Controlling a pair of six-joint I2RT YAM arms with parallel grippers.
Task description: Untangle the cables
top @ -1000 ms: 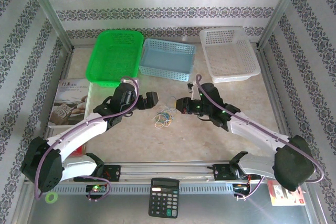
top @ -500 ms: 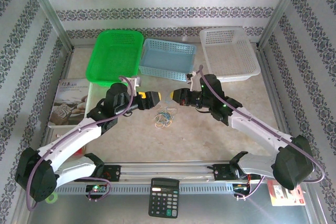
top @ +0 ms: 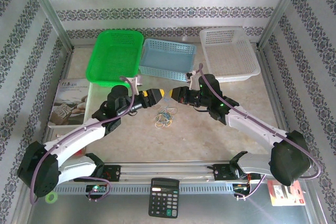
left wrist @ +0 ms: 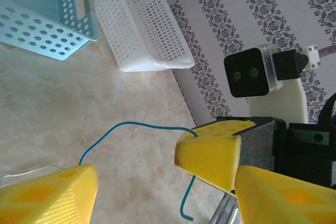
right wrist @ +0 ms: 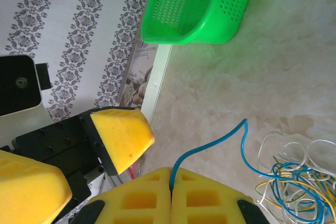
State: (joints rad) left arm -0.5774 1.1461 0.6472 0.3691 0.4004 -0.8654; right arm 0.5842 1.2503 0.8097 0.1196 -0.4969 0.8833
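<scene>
The cables (top: 164, 117) lie as a small tangle of thin coloured loops on the table, just below both grippers. In the right wrist view the tangle (right wrist: 296, 182) sits at the lower right. My right gripper (right wrist: 171, 170) is shut on a blue cable (right wrist: 210, 148) that rises from the tangle. My left gripper (left wrist: 167, 187) is open, its yellow fingers (left wrist: 52, 195) on either side of the right gripper's tip and the blue cable's (left wrist: 136, 124) free end. Seen from above, the left gripper (top: 159, 94) and right gripper (top: 172, 93) meet tip to tip.
Along the back stand a green basket (top: 116, 56), a blue basket (top: 168, 59) and a white basket (top: 228, 53). A book (top: 71, 103) lies at the left. A calculator (top: 164, 196) sits on the near rail.
Both grippers have risen and come together above the tangle. The right one lifted the blue cable. The left gripper's jaws have narrowed but stay open.
</scene>
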